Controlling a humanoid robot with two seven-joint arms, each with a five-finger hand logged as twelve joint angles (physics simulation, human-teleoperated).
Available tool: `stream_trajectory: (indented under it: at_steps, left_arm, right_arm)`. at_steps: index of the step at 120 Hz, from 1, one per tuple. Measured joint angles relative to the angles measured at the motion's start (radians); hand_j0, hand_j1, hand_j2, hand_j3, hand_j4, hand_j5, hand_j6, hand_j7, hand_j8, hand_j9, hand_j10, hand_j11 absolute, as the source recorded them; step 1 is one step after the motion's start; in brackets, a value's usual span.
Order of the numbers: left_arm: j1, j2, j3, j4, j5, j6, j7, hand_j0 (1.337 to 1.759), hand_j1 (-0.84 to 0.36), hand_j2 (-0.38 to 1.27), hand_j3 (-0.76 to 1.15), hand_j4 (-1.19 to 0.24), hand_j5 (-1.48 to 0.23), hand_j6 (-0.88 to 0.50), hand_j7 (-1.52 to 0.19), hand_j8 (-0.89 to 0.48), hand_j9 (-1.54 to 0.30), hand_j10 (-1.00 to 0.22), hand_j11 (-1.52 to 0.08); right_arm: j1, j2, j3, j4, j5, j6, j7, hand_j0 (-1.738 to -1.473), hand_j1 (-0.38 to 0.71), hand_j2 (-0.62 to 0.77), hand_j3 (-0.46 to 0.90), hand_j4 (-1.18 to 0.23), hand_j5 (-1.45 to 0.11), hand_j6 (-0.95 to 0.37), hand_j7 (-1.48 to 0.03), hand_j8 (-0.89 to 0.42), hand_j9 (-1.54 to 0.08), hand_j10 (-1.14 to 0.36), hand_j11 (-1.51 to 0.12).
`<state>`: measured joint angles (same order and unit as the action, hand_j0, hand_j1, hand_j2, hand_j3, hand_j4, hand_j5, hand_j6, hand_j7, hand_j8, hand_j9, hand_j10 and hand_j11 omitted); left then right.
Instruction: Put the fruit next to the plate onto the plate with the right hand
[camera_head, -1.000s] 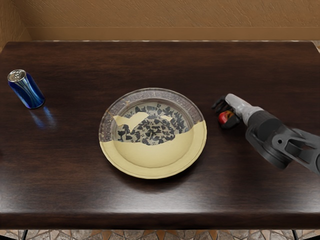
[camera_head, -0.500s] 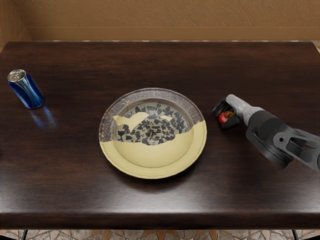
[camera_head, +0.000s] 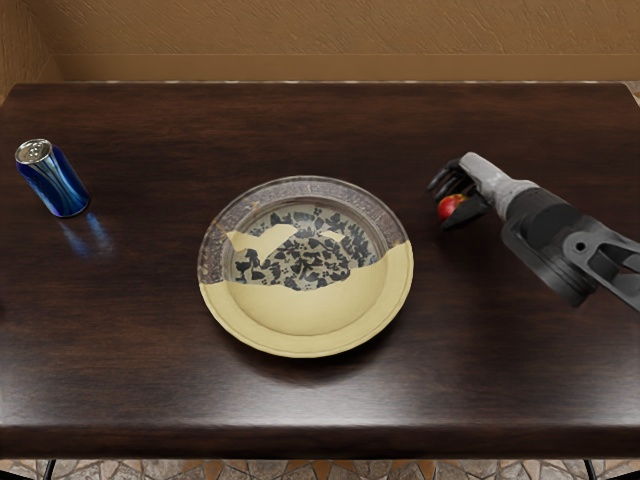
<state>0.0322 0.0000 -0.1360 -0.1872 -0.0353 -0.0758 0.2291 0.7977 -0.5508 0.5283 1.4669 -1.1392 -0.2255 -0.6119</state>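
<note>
A small red fruit (camera_head: 449, 205) sits inside the curled dark fingers of my right hand (camera_head: 453, 199), to the right of the plate (camera_head: 400, 285). The hand and fruit look raised off the dark table, apart from the plate's right rim. The plate is round, cream at the front and glassy with black speckles at the back; nothing lies on it. My right arm (camera_head: 560, 250) comes in from the right edge. Most of the fruit is hidden by the fingers.
A blue drink can (camera_head: 52, 179) stands near the table's left edge, far from the plate. The dark wooden table (camera_head: 320, 400) spans the view, with a tan wall behind it.
My right hand, shut on the fruit, has risen and moved a little toward the back of the table. The plate and can have not moved.
</note>
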Motion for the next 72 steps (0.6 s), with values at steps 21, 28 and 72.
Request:
stream_trajectory:
  at_steps: [21, 28, 72]
  left_arm:
    - [0.000, 0.000, 0.000, 0.000, 0.000, 0.000, 0.000, 1.658, 0.35, 0.00, 0.00, 0.00, 0.00, 0.00, 0.00, 0.00, 0.00, 0.00, 0.00]
    - [0.000, 0.000, 0.000, 0.000, 0.000, 0.000, 0.000, 1.658, 0.35, 0.00, 0.00, 0.00, 0.00, 0.00, 0.00, 0.00, 0.00, 0.00, 0.00]
    - [0.000, 0.000, 0.000, 0.000, 0.000, 0.000, 0.000, 1.658, 0.35, 0.00, 0.00, 0.00, 0.00, 0.00, 0.00, 0.00, 0.00, 0.00, 0.00]
  right_arm:
    - [0.002, 0.007, 0.036, 0.023, 0.020, 0.002, 0.000, -1.655, 0.26, 0.21, 0.00, -0.64, -0.85, -0.64, -0.84, -0.47, -0.84, -0.44, -0.84]
    - [0.005, 0.010, 0.045, 0.031, 0.024, 0.003, 0.000, -1.656, 0.26, 0.21, 0.00, -0.64, -0.85, -0.64, -0.84, -0.47, -0.84, -0.44, -0.84]
    - [0.009, 0.026, 0.057, 0.070, 0.047, 0.029, 0.000, -1.655, 0.28, 0.31, 0.00, -0.70, -0.94, -0.71, -0.92, -0.46, -0.92, -0.43, -0.92]
